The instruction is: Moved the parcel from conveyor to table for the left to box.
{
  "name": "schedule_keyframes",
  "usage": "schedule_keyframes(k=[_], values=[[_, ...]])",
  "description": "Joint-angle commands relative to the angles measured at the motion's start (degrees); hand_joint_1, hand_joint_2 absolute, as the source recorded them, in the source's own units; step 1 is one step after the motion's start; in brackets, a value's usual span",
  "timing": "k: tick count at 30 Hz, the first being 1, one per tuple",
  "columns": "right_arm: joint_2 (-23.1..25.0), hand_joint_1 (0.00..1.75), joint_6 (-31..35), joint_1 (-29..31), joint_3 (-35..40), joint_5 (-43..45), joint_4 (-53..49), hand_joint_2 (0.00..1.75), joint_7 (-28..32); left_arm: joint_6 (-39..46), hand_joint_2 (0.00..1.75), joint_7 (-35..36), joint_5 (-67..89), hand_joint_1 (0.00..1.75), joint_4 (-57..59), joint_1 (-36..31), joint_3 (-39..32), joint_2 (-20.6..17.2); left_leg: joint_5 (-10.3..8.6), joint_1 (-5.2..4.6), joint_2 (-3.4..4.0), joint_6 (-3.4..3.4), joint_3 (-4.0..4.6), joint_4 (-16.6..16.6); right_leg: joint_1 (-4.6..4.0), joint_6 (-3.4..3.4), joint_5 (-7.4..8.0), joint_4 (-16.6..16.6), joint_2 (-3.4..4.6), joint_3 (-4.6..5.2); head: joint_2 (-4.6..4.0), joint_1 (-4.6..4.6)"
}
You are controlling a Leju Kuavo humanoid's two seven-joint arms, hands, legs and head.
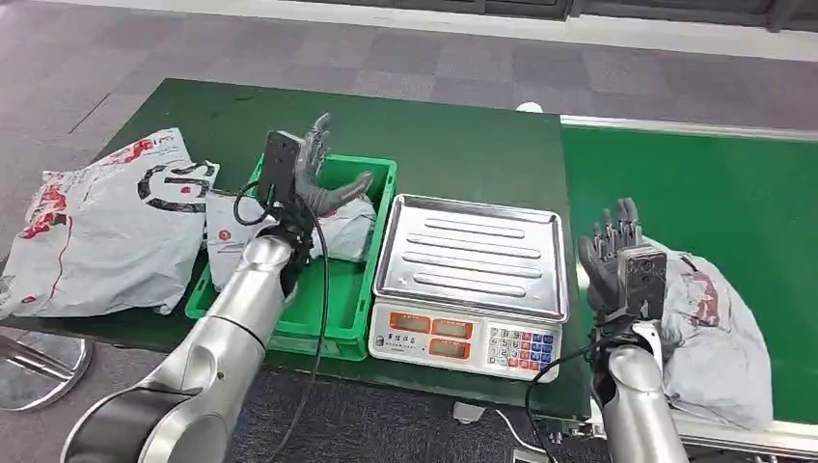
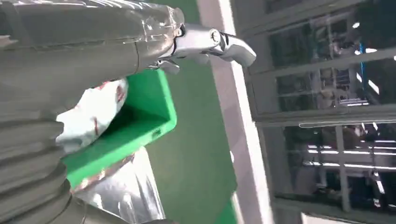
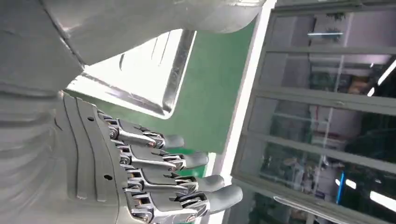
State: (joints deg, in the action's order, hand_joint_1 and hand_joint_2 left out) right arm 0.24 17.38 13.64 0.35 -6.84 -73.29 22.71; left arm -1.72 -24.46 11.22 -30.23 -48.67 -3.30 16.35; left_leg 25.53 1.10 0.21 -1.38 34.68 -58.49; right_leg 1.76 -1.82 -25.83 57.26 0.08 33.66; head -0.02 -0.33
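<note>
**Grey parcel on the conveyor beside the raised right hand**

The grey plastic parcel (image 1: pixel 712 333) with red print lies on the green conveyor belt (image 1: pixel 714 193), at the belt's near edge, just beside the right hand (image 1: pixel 617 260) on its outer side. The hand stands upright next to it with its fingers (image 3: pixel 182 161) straight, slightly apart and holding nothing; whether the back of the hand touches the parcel cannot be told. In the right wrist view the steel tray shows on the palm side of those fingers.

On the inner side of the right hand sits a weighing scale (image 1: pixel 468 333) with a ribbed steel tray (image 1: pixel 473 256), red displays and a keypad, resting on the dark green desk (image 1: pixel 434 125).

Beyond the scale, the green plastic crate (image 1: pixel 357 289) holds a white bagged parcel (image 1: pixel 338 231) with red marks. The left hand (image 1: pixel 318 169) is raised above the crate, its fingers (image 1: pixel 313 145) spread wide and pointing up, the thumb reaching out over the white bag, nothing held. The left wrist view shows the crate's corner and the white bag just beneath the hand.

Well to the outer side of the left hand, a large white mailer bag (image 1: pixel 101 227) with red and black print lies flat at the desk's edge, beside the crate.
</note>
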Motion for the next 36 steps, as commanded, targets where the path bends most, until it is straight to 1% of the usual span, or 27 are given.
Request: schedule_keyframes(k=[1,3,6,7,8,9,11,12,15,16,17,18,19,20,21,22,23,25,26,28,31,35,36], values=[[-1.3,0.0,2.0,7.0,4.3,-4.2,13.9,1.75,-0.8,-5.1,1.75,0.4,-9.4,0.0,1.6,3.4,7.0,-0.1,-0.01,-0.01,0.15,0.11,-0.23,0.2,-0.03,0.19,0.07,-0.2,0.14,-0.17,0.0,0.0],[-0.8,0.0,2.2,7.3,4.2,-4.8,15.6,1.75,-1.2,-4.6,1.75,0.1,-9.8,0.0,2.1,4.2,8.8,-0.1,0.0,0.0,0.1,0.1,-0.17,0.1,-0.03,0.13,0.05,-0.1,0.1,-0.14,0.02,0.0],[-0.8,0.0,5.8,7.3,3.6,-7.7,16.8,1.75,-0.9,-2.7,1.75,-0.5,-10.9,0.0,2.6,5.0,11.6,0.0,-0.02,-0.01,0.05,0.12,-0.21,0.2,-0.03,0.18,0.04,-0.2,0.04,-0.19,0.0,0.0],[-1.3,0.0,9.5,7.1,3.0,-10.3,16.9,1.75,-1.4,-2.2,1.75,-1.0,-11.0,0.0,2.5,5.4,12.3,0.3,-0.02,-0.01,0.05,0.14,-0.24,0.2,-0.04,0.2,0.05,-0.2,0.04,-0.23,0.0,0.0],[-1.6,0.0,9.3,7.0,2.9,-10.2,16.8,1.75,-1.3,-2.1,1.75,-1.1,-11.0,0.0,2.4,5.5,12.4,0.4,0.0,-0.01,-0.03,0.09,-0.11,0.1,-0.01,0.12,0.0,-0.1,-0.05,-0.14,0.0,0.0],[-2.2,0.0,13.6,6.3,2.0,-14.5,16.2,1.75,-3.0,-1.1,1.75,-1.3,-10.8,0.0,2.1,5.8,13.6,0.5,-0.01,-0.02,-0.01,0.12,-0.14,0.1,-0.02,0.18,0.02,-0.1,-0.03,-0.16,0.0,0.0],[-3.3,0.0,16.3,4.8,0.6,-18.3,14.9,1.75,-4.7,-0.2,1.75,-1.3,-10.8,0.0,2.0,5.8,14.4,0.6,-0.03,-0.03,-0.1,0.12,-0.14,0.2,-0.02,0.19,0.0,-0.2,-0.12,-0.18,0.0,0.0],[-3.7,0.0,16.3,4.3,0.1,-18.2,14.6,1.75,-4.7,0.0,1.75,-1.3,-10.9,0.0,1.9,5.8,14.5,0.7,-0.01,-0.01,-0.14,0.07,-0.03,0.1,-0.01,0.1,-0.03,-0.1,-0.16,-0.09,0.0,0.0],[-3.7,0.0,16.3,4.3,0.1,-18.2,14.6,1.75,-4.7,0.0,1.75,-1.3,-10.9,0.0,1.9,5.8,14.5,0.7,0.0,0.0,-0.11,0.09,-0.07,0.1,-0.03,0.14,-0.01,-0.1,-0.13,-0.1,0.0,0.0],[-3.6,0.0,17.6,4.1,-0.2,-20.1,14.3,1.75,-5.4,0.1,1.75,-1.2,-11.0,0.0,1.9,5.7,14.7,0.6,0.01,0.0,-0.05,0.06,-0.02,0.0,-0.03,0.1,-0.01,-0.1,-0.07,-0.04,0.0,0.0],[-4.1,0.0,21.5,3.3,-1.5,-26.2,14.5,1.75,-8.8,0.5,1.75,-1.3,-11.5,0.0,1.6,5.8,15.0,0.6,0.01,0.0,-0.07,0.08,-0.04,0.0,-0.03,0.13,-0.01,-0.1,-0.08,-0.06,0.0,0.0],[-4.8,0.0,22.2,2.5,-2.6,-26.3,14.5,1.75,-9.0,0.7,1.75,-1.3,-11.7,0.0,1.6,5.9,15.2,0.6,-0.01,-0.02,-0.08,0.09,-0.06,0.1,-0.01,0.14,-0.01,-0.1,-0.09,-0.08,0.0,0.0],[-4.9,0.0,22.6,1.8,-5.6,-31.4,15.1,1.75,-10.7,1.1,1.75,-1.3,-12.0,0.0,1.4,6.1,15.5,0.5,-0.03,-0.03,-0.13,0.13,-0.15,0.2,-0.02,0.21,0.0,-0.2,-0.13,-0.17,0.0,0.0],[-5.4,0.0,22.6,1.4,-7.9,-33.9,15.6,1.75,-11.4,1.3,1.75,-1.3,-12.4,0.0,1.3,6.1,15.4,0.6,-0.04,-0.01,-0.2,0.13,-0.15,0.2,-0.04,0.21,-0.01,-0.2,-0.2,-0.2,0.0,0.0],[-5.2,0.0,22.6,1.2,-9.7,-33.4,17.1,1.75,-8.9,1.5,1.75,-1.3,-12.9,0.0,1.2,6.3,15.7,0.5,-0.04,-0.01,-0.29,0.1,-0.11,0.1,-0.03,0.15,-0.04,-0.2,-0.28,-0.16,0.0,0.0],[-5.2,0.0,22.6,1.2,-10.0,-33.2,17.5,1.75,-8.3,1.5,1.75,-1.3,-13.0,0.0,1.2,6.3,15.8,0.4,-0.05,-0.01,-0.35,0.12,-0.11,0.2,-0.03,0.17,-0.04,-0.2,-0.35,-0.2,0.0,0.0],[-5.2,0.0,22.6,1.2,-10.0,-33.2,17.5,1.75,-8.3,1.5,1.75,-1.3,-13.0,0.0,1.2,6.3,15.8,0.4,-0.01,0.0,-0.25,0.09,-0.07,0.1,-0.03,0.11,-0.04,-0.1,-0.29,-0.13,0.0,0.0],[-5.0,0.0,22.6,1.4,-10.1,-33.4,17.5,1.75,-8.3,1.5,1.75,-1.3,-13.0,0.0,1.2,6.3,15.8,0.4,-0.02,-0.04,-0.19,0.17,-0.21,0.2,-0.01,0.21,0.0,-0.3,-0.24,-0.26,0.0,0.0],[-4.8,0.0,22.6,1.5,-10.1,-33.5,17.5,1.75,-8.3,1.5,1.75,-1.3,-13.0,0.0,1.2,6.3,15.8,0.4,0.02,-0.03,-0.08,0.08,-0.02,0.1,0.01,0.09,-0.01,-0.1,-0.1,-0.05,0.0,0.0],[-4.4,0.0,22.6,1.1,-12.8,-40.4,17.7,1.75,-12.1,1.6,1.75,-1.3,-13.3,0.0,1.2,6.4,16.0,0.4,0.02,-0.02,-0.03,0.12,-0.09,0.1,-0.02,0.18,0.01,-0.1,-0.04,-0.1,0.0,0.02],[-5.1,0.0,22.6,0.1,-16.4,-46.9,21.9,1.75,-15.4,2.1,1.75,-1.2,-13.8,0.0,0.8,6.5,16.1,0.3,-0.02,-0.01,-0.22,0.09,-0.1,0.1,-0.03,0.2,-0.02,-0.2,-0.22,-0.13,0.0,0.0],[-7.3,0.0,20.8,1.9,-16.1,-51.5,30.1,1.75,-22.3,2.6,1.75,-1.1,-14.2,0.0,-0.7,7.2,15.8,-0.3,0.0,0.01,-0.16,0.11,-0.16,0.2,-0.05,0.17,0.01,-0.2,-0.2,-0.21,0.0,0.0],[-8.0,0.0,18.9,2.3,-15.6,-54.9,31.8,1.75,-25.8,2.6,1.75,-1.1,-14.2,0.0,-1.0,7.3,15.6,-0.5,0.01,0.0,-0.1,0.13,-0.16,0.2,-0.05,0.17,0.02,-0.2,-0.14,-0.19,0.0,0.0]])
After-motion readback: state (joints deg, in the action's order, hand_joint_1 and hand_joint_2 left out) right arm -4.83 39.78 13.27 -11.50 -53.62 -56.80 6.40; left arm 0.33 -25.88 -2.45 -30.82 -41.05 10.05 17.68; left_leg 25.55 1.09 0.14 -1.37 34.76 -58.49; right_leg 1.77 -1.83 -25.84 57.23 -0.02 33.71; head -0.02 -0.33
